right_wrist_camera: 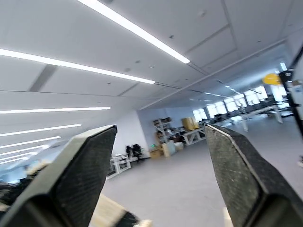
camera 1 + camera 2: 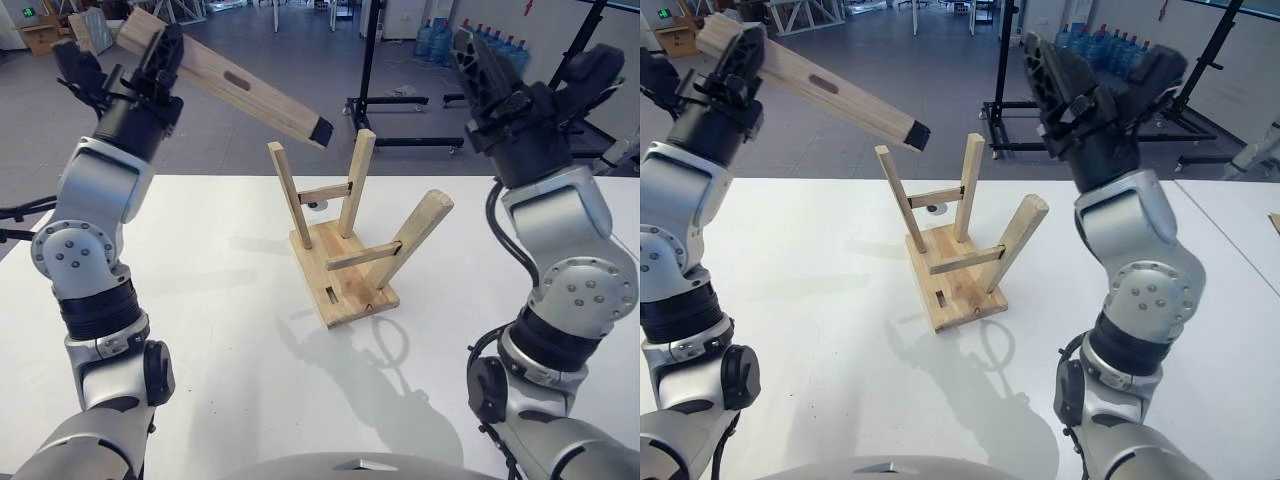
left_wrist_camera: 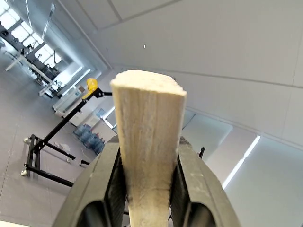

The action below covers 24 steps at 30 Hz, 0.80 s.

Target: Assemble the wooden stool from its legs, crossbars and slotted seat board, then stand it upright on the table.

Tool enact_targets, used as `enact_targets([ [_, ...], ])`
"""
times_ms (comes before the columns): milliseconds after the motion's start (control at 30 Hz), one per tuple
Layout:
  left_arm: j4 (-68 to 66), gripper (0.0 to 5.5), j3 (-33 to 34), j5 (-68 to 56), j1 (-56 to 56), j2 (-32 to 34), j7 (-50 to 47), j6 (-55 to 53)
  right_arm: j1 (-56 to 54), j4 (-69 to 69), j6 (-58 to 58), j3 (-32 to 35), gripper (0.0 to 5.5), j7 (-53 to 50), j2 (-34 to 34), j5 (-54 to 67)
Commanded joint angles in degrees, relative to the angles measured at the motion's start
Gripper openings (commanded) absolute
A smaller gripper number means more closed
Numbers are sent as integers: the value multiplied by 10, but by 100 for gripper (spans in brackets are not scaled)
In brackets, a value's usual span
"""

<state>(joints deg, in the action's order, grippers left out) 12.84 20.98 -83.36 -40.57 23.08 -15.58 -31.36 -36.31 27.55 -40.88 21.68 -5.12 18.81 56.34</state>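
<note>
The half-built stool stands upside down mid-table: its slotted seat board (image 2: 345,292) lies flat, with three legs (image 2: 357,182) sticking up and two crossbars (image 2: 355,258), one joining two legs, the other fixed to one leg only. My left gripper (image 2: 152,58) is raised high at the left, shut on a fourth wooden leg (image 2: 240,88). That leg slants down toward the stool and has a slot and a black tip. The wrist view shows the leg's end (image 3: 149,123) clamped between the fingers (image 3: 102,189). My right gripper (image 2: 1105,65) is raised at the right, open and empty, its fingers (image 1: 83,175) spread wide.
The white table (image 2: 200,300) has bare room all around the stool. A small round grey object (image 2: 930,208) lies just behind the seat board. Black wheeled frames (image 2: 400,100) and blue water bottles (image 2: 435,35) stand on the floor beyond. Another table's edge (image 2: 1240,215) is at the right.
</note>
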Motion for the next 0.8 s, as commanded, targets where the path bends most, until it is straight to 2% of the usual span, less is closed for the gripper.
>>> enact_targets([
  [33,7,107,-11,5,12,15,35,-33,74,-99,39,-77,339,54,123,-197],
  [100,14,107,-7,5,33,47,102,-64,113,-163,95,-128,339,96,153,-290],
  [167,-2,107,-3,39,47,78,146,-76,136,-191,125,-150,339,130,140,-317],
  [300,-21,107,-92,325,87,183,197,-14,210,-116,149,-210,339,229,120,-313],
  [433,-18,107,-114,411,111,164,224,5,275,12,96,-251,339,299,129,-258],
  [500,-14,107,-117,428,115,148,230,6,289,38,94,-265,339,310,133,-271],
  [567,-12,107,-119,444,118,134,236,4,271,22,91,-227,339,288,116,-265],
  [633,-13,107,-120,462,120,127,240,1,232,9,72,-157,339,269,94,-192],
  [733,-18,107,-125,507,130,132,242,1,174,5,8,-66,339,247,83,44],
  [800,-30,107,-115,524,133,129,239,0,168,28,-34,-61,339,260,111,164],
])
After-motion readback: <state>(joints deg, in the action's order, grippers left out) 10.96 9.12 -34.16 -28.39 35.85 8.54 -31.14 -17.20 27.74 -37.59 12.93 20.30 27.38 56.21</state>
